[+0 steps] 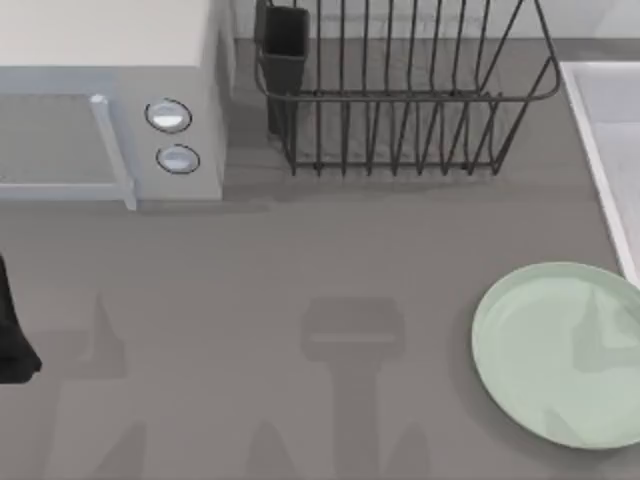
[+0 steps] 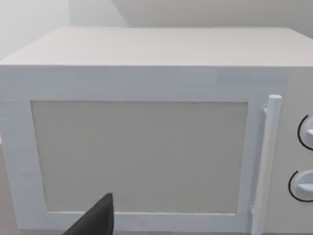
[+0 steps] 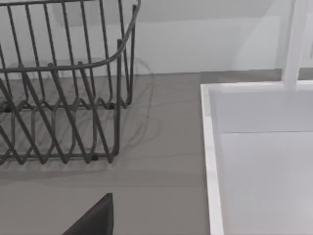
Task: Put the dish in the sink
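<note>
The dish [image 1: 560,350], a pale mint-green round plate, lies flat on the grey counter at the right front, its right side cut off by the top view's edge. The sink [image 1: 600,170] runs along the right edge behind the dish; its white rim [image 3: 211,161] and pale basin are near in the right wrist view. A dark tip of my right gripper [image 3: 95,220] shows at the lower left of the right wrist view. My left gripper [image 2: 98,220] shows as a dark tip facing the microwave door, and its arm [image 1: 10,340] sits at the far left edge.
A white microwave [image 1: 100,100] with two round knobs stands at the back left, its door [image 2: 142,147] shut. A black wire dish rack [image 1: 400,100] with a dark cup [image 1: 285,40] stands at the back middle, close to the sink [image 3: 58,98]. A white post [image 3: 296,44] rises behind the sink.
</note>
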Robot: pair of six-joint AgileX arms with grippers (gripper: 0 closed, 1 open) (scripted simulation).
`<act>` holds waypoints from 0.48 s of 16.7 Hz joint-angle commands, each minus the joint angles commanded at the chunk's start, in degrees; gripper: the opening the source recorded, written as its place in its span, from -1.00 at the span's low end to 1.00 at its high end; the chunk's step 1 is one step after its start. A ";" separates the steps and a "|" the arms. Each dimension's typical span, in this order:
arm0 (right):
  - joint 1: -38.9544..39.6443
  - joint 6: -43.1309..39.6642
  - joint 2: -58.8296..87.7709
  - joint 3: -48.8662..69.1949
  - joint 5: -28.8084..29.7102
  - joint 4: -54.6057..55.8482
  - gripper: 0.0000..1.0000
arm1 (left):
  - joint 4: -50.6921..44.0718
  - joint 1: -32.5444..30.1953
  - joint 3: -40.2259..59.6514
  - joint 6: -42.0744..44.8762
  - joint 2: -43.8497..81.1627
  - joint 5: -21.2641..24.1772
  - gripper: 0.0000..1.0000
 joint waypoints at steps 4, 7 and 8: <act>6.03 6.18 19.13 14.37 0.01 -11.52 1.00 | 0.00 0.00 0.00 0.00 0.00 0.00 1.00; 11.23 11.51 36.44 26.76 0.01 -21.46 1.00 | 0.00 0.00 0.00 0.00 0.00 0.00 1.00; 12.99 13.32 42.39 30.95 0.01 -24.83 1.00 | 0.00 0.00 0.00 0.00 0.00 0.00 1.00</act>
